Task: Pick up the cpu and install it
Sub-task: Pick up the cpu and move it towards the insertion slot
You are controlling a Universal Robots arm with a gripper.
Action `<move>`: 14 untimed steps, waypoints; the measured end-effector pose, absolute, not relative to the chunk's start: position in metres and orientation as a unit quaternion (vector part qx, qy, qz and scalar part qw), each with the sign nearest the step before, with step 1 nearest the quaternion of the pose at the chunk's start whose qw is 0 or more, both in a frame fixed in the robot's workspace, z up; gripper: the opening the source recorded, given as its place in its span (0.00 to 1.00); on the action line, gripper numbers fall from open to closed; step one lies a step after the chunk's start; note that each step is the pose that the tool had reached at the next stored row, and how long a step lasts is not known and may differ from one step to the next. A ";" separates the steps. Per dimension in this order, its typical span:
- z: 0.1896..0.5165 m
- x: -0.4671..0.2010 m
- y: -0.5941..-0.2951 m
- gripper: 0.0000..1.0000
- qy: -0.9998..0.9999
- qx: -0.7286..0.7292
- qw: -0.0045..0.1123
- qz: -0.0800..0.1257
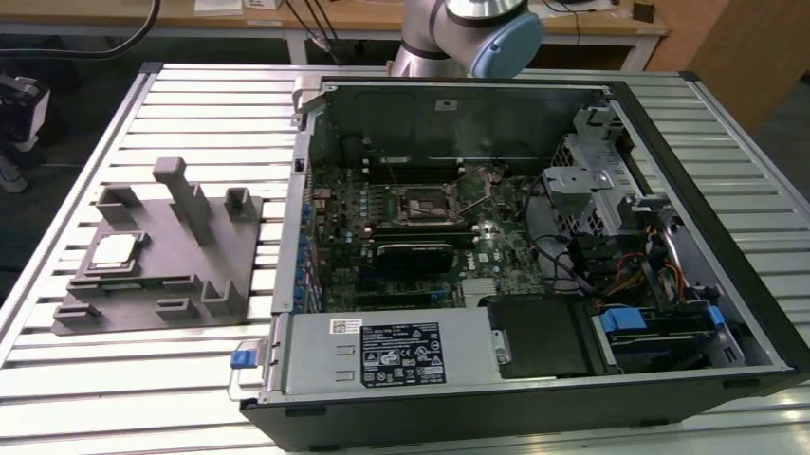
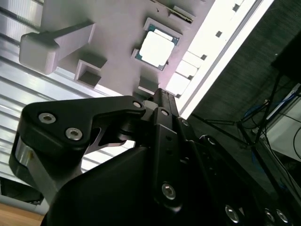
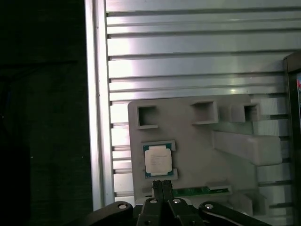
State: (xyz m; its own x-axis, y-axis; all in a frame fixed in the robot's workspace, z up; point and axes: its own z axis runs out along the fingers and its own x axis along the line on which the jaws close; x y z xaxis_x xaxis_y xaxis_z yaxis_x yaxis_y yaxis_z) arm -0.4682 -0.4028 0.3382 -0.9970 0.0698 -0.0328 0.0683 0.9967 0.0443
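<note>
A silver arm (image 1: 422,43) with a pale blue cap (image 1: 504,45); black gripper (image 3: 162,184), silvery screws (image 2: 74,134).

A tray (image 1: 152,289) lies on the table (image 1: 165,398) at the exterior view's left. The cpu (image 1: 114,252) sits in a recess of the tray, on the side away from the case (image 1: 749,284). The open case lies just beside the tray, at the exterior view's right. Inside it the board (image 1: 494,251) lies flat, with the socket (image 1: 422,202) near its middle. My arm (image 1: 469,33) rises behind the case. In the first wrist view my gripper (image 3: 162,186) hangs over the tray, near the cpu.
</note>
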 end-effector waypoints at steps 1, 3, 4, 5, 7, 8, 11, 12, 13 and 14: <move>0.337 -0.467 -0.403 0.11 0.999 0.035 0.017 0.022; 0.336 -0.466 -0.403 0.11 0.999 0.035 0.017 0.022; 0.335 -0.466 -0.403 0.11 0.999 0.035 0.017 0.022; 0.334 -0.465 -0.403 0.11 0.999 0.035 0.017 0.022; 0.332 -0.465 -0.403 0.11 0.999 0.035 0.014 0.021; 0.331 -0.465 -0.403 0.11 0.999 0.035 0.013 0.021; 0.328 -0.465 -0.403 0.11 0.999 0.035 0.010 0.021; 0.327 -0.465 -0.403 0.11 0.999 0.034 0.009 0.021; 0.326 -0.465 -0.403 0.11 0.999 0.033 0.009 0.021; 0.325 -0.464 -0.403 0.11 0.999 0.032 0.009 0.021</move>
State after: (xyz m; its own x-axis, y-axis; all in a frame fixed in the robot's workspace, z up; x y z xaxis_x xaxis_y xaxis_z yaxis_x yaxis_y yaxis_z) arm -0.4645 -0.4028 0.3250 -0.9979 0.0634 -0.0162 0.0626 0.9971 0.0433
